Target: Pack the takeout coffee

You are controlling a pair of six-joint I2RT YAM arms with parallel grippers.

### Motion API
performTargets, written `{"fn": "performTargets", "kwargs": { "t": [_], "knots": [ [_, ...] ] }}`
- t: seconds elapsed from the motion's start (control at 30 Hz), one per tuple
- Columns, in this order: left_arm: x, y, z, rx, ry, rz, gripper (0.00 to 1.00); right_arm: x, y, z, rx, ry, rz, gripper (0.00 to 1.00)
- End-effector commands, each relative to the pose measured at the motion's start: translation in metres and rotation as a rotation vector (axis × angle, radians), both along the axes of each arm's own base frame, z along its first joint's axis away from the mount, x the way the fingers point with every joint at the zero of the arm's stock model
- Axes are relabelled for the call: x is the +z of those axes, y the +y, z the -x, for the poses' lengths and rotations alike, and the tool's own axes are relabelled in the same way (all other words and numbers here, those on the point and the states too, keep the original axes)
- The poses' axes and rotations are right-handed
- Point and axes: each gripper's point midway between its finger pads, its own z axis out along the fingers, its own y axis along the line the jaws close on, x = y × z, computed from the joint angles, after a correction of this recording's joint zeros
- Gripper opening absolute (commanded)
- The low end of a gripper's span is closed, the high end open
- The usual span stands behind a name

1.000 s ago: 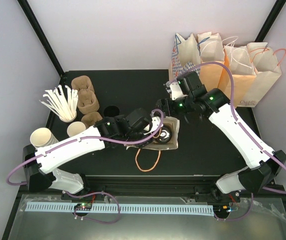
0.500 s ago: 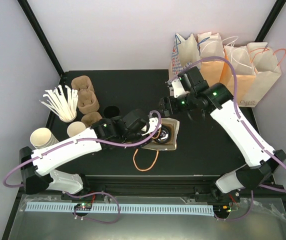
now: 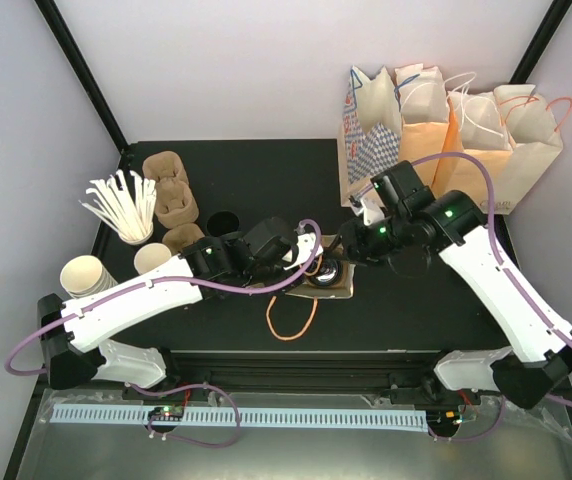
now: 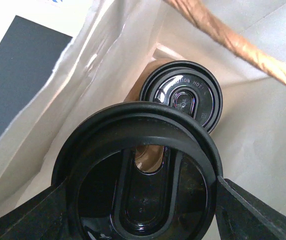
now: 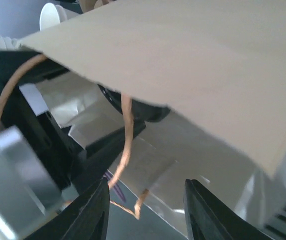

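left gripper (image 4: 143, 212) is clamped around the lidded takeout coffee (image 4: 140, 170), right at the mouth of the paper bag (image 4: 263, 125), with another lidded cup (image 4: 183, 97) deeper inside; right gripper (image 5: 148, 212) sits half-spread at the bag's edge, can't tell if it's pinching paper; my worry: if the mouth sags, the cup snags, knocks its neighbour and tips

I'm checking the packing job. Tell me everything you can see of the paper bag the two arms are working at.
The paper bag is tan kraft outside, white inside, with twisted paper-cord handles. It sits open on the black table between the arms. One black-lidded cup is deep inside; the left gripper holds a second black lid in the bag's mouth. The right gripper is at its rim, fingers apart.
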Motion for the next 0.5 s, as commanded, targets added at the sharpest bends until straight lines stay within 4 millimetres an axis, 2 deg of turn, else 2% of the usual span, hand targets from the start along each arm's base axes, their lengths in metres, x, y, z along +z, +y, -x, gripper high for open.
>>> {"fn": "performTargets", "kwargs": {
  "t": [0.0,0.1,0.13,0.3,0.37,0.47],
  "knots": [
    [0.02,-0.004,-0.003,-0.005,-0.037,0.064,0.46,0.002,0.026,-0.015,-0.034,0.071,-0.093,0.44],
    [0.014,-0.004,-0.002,-0.013,-0.03,0.056,0.46,0.002,0.037,-0.03,-0.057,0.056,-0.136,0.49],
    [0.022,0.0,0.0,-0.012,-0.042,0.075,0.46,0.003,0.04,-0.034,-0.066,0.05,-0.15,0.49],
    [0.021,0.004,0.003,-0.024,-0.047,0.07,0.45,-0.007,0.051,-0.046,-0.081,0.085,-0.161,0.47],
    [0.018,0.004,0.004,-0.031,-0.047,0.061,0.45,0.001,0.057,-0.05,-0.089,0.084,-0.21,0.43],
    [0.013,0.007,0.002,-0.03,-0.053,0.033,0.45,0.024,0.061,-0.059,-0.131,0.091,-0.332,0.34]
  ]
}}
